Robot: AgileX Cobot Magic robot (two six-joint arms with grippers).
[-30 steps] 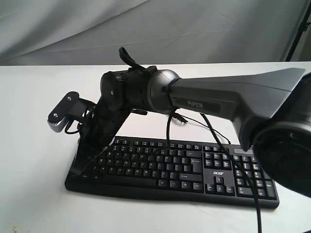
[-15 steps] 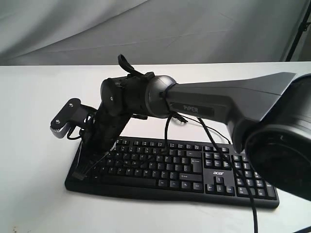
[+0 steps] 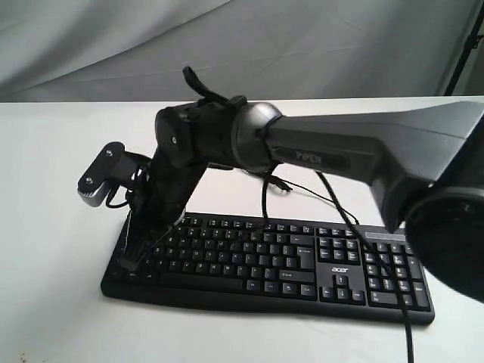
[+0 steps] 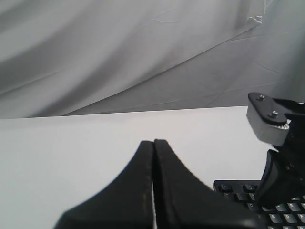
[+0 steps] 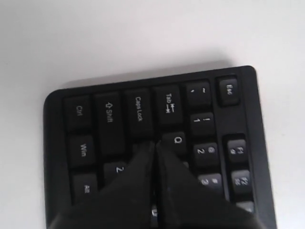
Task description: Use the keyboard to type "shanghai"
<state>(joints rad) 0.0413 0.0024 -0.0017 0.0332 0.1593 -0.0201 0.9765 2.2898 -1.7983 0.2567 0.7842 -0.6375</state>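
Note:
The black keyboard (image 3: pixel 302 266) with white legends and an acer logo lies on the white table (image 3: pixel 53 151). My right arm reaches across it to its left end. There my right gripper (image 3: pixel 129 265) is shut and empty. In the right wrist view the right gripper (image 5: pixel 155 143) has its tips on the row below Q, beside Caps Lock on the keyboard (image 5: pixel 109 114). I cannot tell whether they touch a key. My left gripper (image 4: pixel 153 141) is shut and empty above bare table, left of the keyboard (image 4: pixel 238 187) corner.
A thin black cable (image 3: pixel 333 200) trails from the arm over the keyboard's right half. The right arm's grey wrist camera (image 3: pixel 100 175) juts out left of the keyboard. Grey cloth (image 3: pixel 302 38) hangs behind the table.
The right gripper was already at the keyboard's left end half a second ago and now sits slightly to the side, at about the same height. The left gripper's earlier position is not shown.

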